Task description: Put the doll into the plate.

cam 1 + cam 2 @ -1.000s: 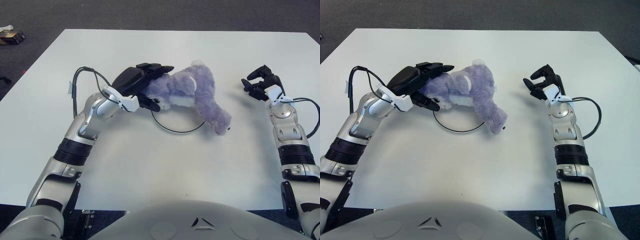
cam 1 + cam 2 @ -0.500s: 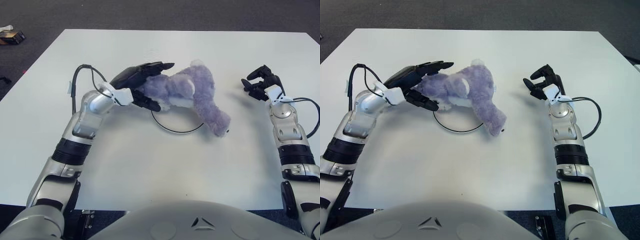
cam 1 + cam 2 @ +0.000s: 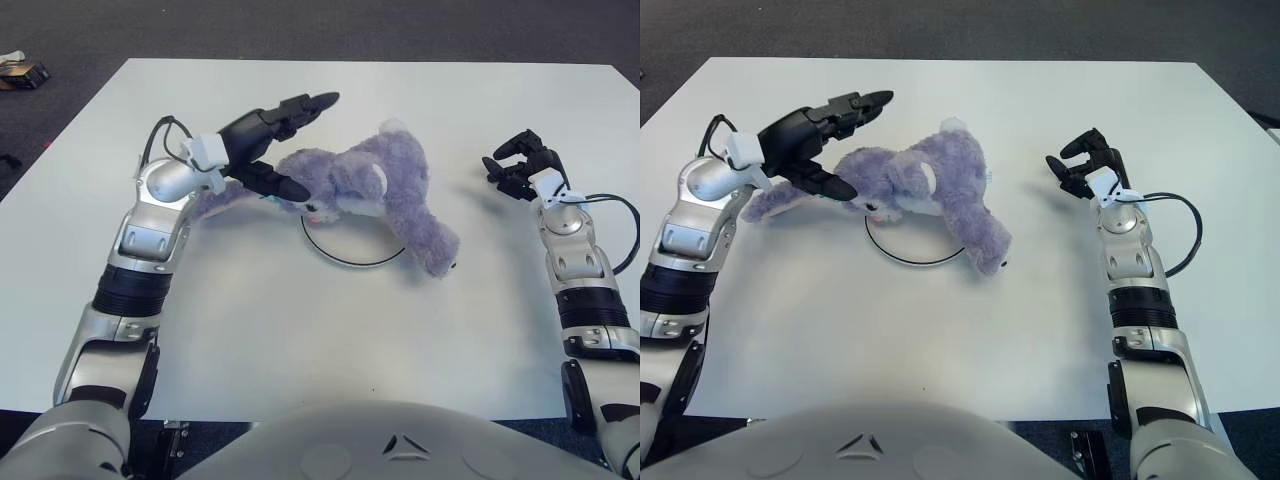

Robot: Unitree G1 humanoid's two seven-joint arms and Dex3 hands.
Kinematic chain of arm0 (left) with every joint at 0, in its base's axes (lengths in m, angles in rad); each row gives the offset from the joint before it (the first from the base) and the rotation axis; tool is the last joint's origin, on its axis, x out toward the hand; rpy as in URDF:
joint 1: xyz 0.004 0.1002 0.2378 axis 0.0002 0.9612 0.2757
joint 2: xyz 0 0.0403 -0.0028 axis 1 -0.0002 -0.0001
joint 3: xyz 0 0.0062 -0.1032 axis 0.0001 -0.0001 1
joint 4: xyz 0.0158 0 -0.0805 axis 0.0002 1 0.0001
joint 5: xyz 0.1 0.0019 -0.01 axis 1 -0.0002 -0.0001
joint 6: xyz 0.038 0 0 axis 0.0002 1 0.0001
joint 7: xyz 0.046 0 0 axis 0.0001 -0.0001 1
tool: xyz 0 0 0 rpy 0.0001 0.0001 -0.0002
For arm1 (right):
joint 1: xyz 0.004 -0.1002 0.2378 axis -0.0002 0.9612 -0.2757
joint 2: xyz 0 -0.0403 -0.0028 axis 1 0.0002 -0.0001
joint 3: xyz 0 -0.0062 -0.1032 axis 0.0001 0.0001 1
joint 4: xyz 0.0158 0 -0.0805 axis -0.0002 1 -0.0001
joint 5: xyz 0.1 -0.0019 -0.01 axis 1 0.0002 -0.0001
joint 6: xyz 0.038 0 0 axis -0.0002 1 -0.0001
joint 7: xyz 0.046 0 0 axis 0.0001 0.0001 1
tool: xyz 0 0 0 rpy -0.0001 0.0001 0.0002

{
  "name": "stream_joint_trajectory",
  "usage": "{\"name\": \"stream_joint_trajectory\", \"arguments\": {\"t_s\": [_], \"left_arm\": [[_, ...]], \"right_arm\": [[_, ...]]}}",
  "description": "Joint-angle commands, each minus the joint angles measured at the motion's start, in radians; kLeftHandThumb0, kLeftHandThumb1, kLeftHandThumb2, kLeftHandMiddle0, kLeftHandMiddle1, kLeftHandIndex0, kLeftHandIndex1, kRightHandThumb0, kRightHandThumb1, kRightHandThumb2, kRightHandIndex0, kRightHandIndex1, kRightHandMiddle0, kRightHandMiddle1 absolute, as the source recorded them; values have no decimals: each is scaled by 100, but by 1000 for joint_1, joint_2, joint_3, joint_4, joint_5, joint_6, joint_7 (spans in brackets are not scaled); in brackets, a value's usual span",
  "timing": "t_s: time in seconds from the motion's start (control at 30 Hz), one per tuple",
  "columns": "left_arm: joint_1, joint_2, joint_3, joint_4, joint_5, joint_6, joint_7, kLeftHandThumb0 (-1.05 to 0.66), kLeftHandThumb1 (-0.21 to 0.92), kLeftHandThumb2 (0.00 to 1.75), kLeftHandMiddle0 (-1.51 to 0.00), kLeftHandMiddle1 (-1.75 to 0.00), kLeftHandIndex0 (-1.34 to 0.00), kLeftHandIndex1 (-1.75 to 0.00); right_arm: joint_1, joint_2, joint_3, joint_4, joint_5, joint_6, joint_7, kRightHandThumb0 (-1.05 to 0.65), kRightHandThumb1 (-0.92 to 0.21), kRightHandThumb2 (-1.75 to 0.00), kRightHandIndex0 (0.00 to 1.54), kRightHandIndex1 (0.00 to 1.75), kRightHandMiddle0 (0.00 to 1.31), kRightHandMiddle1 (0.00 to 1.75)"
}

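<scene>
Left eye view shows the purple plush doll (image 3: 370, 185) sprawled across the white table (image 3: 300, 330), its long axis running roughly from the robot's left toward its right and slightly nearer the robot at the right end, where a limb ends in a blunt, rounded foot close to the table's middle. Its pale-faced head sits near the left of the body, and a long ear trails off farther to the left, behind the left arm. The doll lies over the far rim of the plate (image 3: 350, 255), a clear dish visible mainly as a thin dark ring; the near arc of that ring stays uncovered. The table is plain white, with dark grey carpet around it and a small object at the upper left edge on the floor. The left hand (image 3: 265, 150) is raised just left of the doll's head, its fingers (image 3: 305, 104) spread wide and straight, gripping nothing; one lower finger points toward the head, though contact cannot be judged. The right hand (image 3: 520, 165) shows well to the right of the doll, fingers curled, holding nothing.
</scene>
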Motion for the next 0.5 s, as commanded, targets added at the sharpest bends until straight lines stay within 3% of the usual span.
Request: {"name": "stream_joint_trajectory", "arguments": {"t_s": [0.0,0.23,0.3,0.33,0.47], "left_arm": [[-15,-17,36,28,-28,19,20,-58,82,1,-46,-3,-45,-11],[-6,-74,77,26,-38,28,100,-39,91,5,-62,-6,-56,-14],[10,-159,126,100,-13,-113,210,-36,92,8,-71,-9,-61,-16],[14,-184,140,122,-6,-156,242,-35,92,13,-82,-11,-64,-23],[13,-203,146,155,5,-212,265,-34,92,19,-100,-9,-61,-44]], "right_arm": [[28,1,15,40,-7,27,21,-35,-92,-53,91,66,18,175],[26,2,14,46,-8,17,19,-35,-92,-53,91,66,18,175],[30,2,9,50,-6,-4,10,-35,-92,-52,91,66,18,175],[32,2,7,51,-5,-11,8,-35,-92,-52,91,66,18,175],[32,1,5,55,-5,-19,6,-35,-92,-52,91,66,18,175]]}}
